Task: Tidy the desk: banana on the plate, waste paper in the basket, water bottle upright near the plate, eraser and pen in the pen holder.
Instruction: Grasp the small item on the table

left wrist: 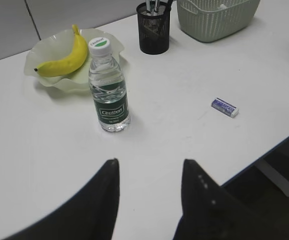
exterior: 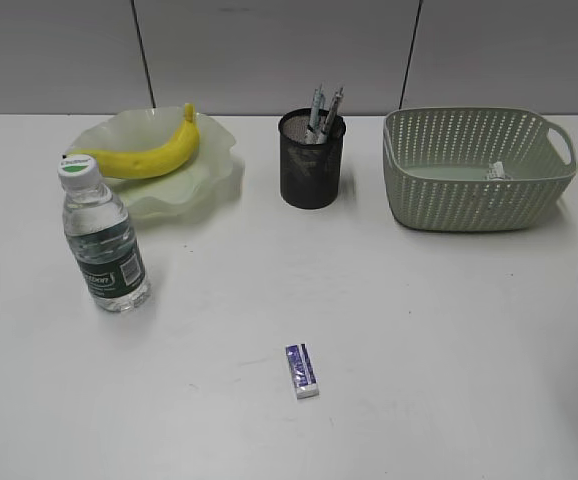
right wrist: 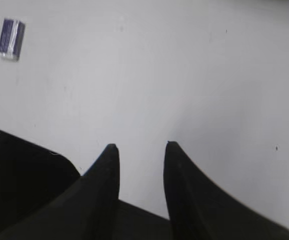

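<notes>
Our left gripper (left wrist: 149, 167) hangs above the near part of the desk (left wrist: 44, 135) with its 2 dark fingers spread apart and nothing between them. Ahead of it stands the water bottle (left wrist: 108, 87), upright, white cap on, just beside the plate (left wrist: 34, 62) but clear of its ruffled rim. Our right gripper (right wrist: 140, 150) is likewise parted, with only bare tabletop showing through the gap; it holds nothing. Up in the far left corner of its wrist view lies the eraser (right wrist: 11, 38), well apart from the fingertips.

From the exterior view we see the eraser (exterior: 302, 370) flat on the desk toward the front, alone, well away from the other things. The banana (exterior: 149, 150) rests in the plate (exterior: 214, 170) at the back left. The pen holder (exterior: 311, 160) stands at the back center with pens (exterior: 324, 108) poking out of its top; we cannot count them surely. The basket (exterior: 479, 170) sits at the back right, and the waste paper (exterior: 496, 172) lies inside it against the right-hand side.
</notes>
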`<act>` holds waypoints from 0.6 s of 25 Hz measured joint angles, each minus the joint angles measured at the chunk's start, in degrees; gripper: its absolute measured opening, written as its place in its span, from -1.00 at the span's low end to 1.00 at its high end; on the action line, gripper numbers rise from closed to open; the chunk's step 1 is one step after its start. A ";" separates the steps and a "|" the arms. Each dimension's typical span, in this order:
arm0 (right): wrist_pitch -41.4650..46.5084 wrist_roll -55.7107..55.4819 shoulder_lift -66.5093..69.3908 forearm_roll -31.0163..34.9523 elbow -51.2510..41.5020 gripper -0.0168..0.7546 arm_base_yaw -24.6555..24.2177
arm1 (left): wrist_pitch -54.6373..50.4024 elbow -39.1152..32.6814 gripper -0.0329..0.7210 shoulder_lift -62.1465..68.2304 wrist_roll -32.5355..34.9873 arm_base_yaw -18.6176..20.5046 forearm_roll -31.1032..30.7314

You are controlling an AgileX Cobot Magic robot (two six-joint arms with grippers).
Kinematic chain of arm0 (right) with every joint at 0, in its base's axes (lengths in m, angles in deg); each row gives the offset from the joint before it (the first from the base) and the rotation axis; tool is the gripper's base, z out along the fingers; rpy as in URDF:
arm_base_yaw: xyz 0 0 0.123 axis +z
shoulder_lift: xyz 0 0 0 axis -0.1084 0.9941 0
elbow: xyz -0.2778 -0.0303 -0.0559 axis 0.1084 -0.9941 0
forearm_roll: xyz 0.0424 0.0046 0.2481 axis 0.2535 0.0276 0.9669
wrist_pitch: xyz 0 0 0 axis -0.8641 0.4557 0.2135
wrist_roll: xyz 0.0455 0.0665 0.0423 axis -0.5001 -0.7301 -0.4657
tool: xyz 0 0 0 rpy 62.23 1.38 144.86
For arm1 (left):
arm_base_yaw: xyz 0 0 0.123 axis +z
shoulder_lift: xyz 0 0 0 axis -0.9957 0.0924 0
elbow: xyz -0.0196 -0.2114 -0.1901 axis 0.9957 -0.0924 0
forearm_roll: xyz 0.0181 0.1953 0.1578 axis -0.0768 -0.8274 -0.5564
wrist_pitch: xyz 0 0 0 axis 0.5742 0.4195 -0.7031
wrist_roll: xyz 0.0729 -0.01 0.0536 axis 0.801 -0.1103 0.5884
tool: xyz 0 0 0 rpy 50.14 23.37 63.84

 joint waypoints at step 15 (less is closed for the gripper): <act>-2.12 0.34 -40.13 -1.16 -16.97 -0.30 0.00 | 0.06 0.00 -0.09 10.38 0.00 0.00 0.26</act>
